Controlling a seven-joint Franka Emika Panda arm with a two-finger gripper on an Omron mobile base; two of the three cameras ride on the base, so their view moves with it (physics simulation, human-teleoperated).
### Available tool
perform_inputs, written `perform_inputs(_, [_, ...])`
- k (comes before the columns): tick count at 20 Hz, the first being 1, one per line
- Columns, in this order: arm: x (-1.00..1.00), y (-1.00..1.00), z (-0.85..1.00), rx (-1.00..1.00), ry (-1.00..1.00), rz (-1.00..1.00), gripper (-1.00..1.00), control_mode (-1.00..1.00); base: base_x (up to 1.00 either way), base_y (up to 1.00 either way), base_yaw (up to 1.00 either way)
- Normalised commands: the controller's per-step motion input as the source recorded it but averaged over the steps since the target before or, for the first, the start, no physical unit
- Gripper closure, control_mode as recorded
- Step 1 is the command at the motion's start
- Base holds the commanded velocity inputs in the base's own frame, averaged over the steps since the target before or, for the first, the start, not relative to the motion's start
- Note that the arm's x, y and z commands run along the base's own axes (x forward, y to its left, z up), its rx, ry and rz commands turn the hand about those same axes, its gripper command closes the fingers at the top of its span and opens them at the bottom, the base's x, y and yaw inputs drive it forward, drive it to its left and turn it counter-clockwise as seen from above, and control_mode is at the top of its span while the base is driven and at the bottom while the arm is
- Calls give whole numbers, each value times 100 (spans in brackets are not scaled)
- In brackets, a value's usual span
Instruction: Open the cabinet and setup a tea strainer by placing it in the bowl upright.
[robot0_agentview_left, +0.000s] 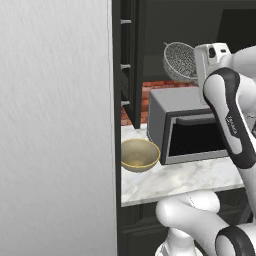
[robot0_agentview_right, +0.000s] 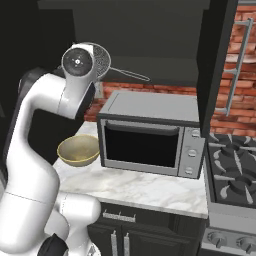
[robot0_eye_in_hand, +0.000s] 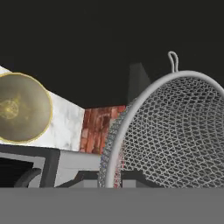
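The tea strainer (robot0_agentview_left: 180, 61) hangs in the air above the microwave, level with the open cabinet (robot0_agentview_left: 133, 60). Its mesh basket (robot0_agentview_right: 103, 58) sits right against my hand, with the thin wire handle pointing right. My gripper (robot0_agentview_left: 197, 65) is shut on the tea strainer, its fingers hidden behind the hand. In the hand view the mesh (robot0_eye_in_hand: 175, 131) lies tilted on its side, close up. The olive-yellow bowl (robot0_agentview_left: 139, 154) stands upright on the marble counter, left of the microwave and well below the strainer; it shows again as bowl (robot0_agentview_right: 78, 149) and bowl (robot0_eye_in_hand: 19, 108).
A grey microwave (robot0_agentview_right: 150, 135) takes up the middle of the counter (robot0_agentview_right: 135, 187). A tall grey panel (robot0_agentview_left: 55, 125) walls off the left. The cabinet's open door (robot0_agentview_right: 215, 60) juts out at the right, above a stove (robot0_agentview_right: 232, 170). Red brick lines the back wall.
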Motion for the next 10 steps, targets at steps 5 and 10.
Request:
perform_inputs(5, [-45,0,-3,9,24,-11,100,-100,0,0,0])
perform_inputs(10, [-61,11,-15,3,6,-14,100,-100,0,0,0])
